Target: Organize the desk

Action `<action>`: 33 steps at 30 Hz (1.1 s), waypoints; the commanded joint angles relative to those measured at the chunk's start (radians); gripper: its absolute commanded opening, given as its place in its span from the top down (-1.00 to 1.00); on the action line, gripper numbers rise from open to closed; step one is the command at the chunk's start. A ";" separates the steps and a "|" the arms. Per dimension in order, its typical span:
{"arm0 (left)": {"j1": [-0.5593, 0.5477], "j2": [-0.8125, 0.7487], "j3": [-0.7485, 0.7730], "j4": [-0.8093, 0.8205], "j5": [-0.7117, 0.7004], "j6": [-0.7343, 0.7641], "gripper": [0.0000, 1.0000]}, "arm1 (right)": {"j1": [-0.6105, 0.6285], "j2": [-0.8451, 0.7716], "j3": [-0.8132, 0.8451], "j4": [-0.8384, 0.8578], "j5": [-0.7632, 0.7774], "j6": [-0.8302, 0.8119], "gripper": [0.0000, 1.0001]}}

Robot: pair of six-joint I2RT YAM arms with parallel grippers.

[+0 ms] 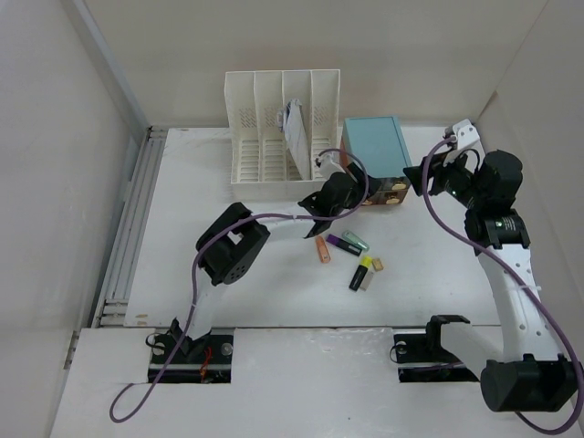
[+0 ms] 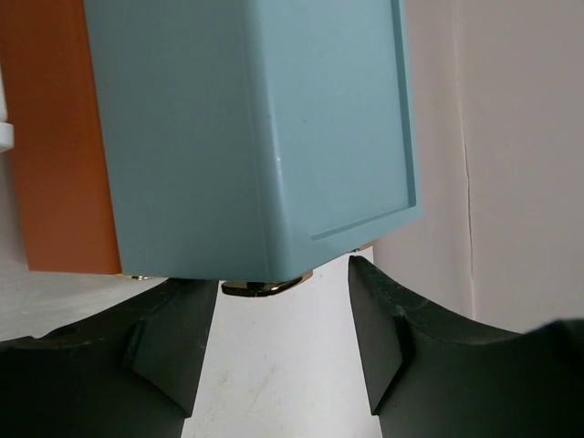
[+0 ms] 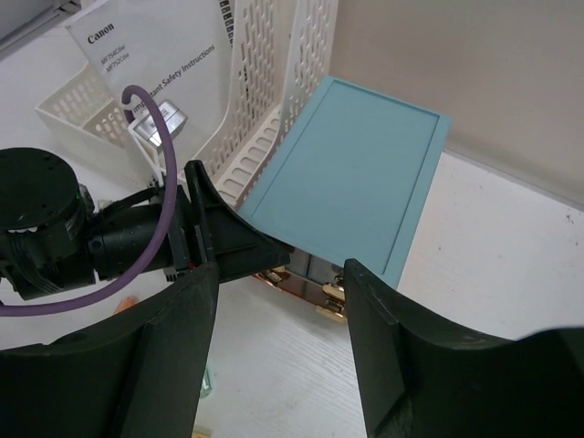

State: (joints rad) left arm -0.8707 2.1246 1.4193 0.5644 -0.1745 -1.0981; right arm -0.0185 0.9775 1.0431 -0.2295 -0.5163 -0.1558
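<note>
Left pincer (image 2: 281, 278) spread; desk (image 2: 274, 388) some way beneath.

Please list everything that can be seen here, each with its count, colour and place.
desk: one, white, under everything.
file rack: one, white, back centre.
booklet: one, white, standing in the rack.
drawer box: one, teal, right of the rack.
highlighters: four, orange, purple, green, yellow-black, desk middle.
small tan items: two, beside the yellow-black highlighter.
cables: two, purple, one along each arm.
left arm: one, black, reaching toward the box; jaws open, empty.
right arm: one, black and white, right side; jaws open, empty.
</note>
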 commanded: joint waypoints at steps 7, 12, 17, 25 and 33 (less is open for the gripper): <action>-0.016 0.017 0.072 0.029 -0.071 -0.051 0.14 | -0.001 -0.031 -0.002 0.048 -0.022 0.025 -0.24; -0.016 -0.003 0.047 0.019 -0.080 -0.060 0.38 | -0.001 -0.040 -0.011 0.048 -0.022 0.025 -0.24; -0.025 -0.048 -0.023 0.019 -0.080 -0.060 0.42 | -0.001 -0.040 -0.011 0.048 -0.022 0.025 -0.24; -0.085 -0.143 -0.158 0.054 -0.080 -0.042 0.42 | -0.001 -0.040 -0.011 0.048 -0.022 0.025 -0.24; -0.151 -0.152 -0.221 0.054 -0.029 -0.060 0.35 | -0.001 -0.040 -0.011 0.048 -0.022 0.025 -0.24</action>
State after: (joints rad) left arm -0.9955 2.0205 1.2236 0.6216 -0.2317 -1.1683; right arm -0.0185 0.9562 1.0309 -0.2249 -0.5240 -0.1459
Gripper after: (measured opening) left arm 0.355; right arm 0.622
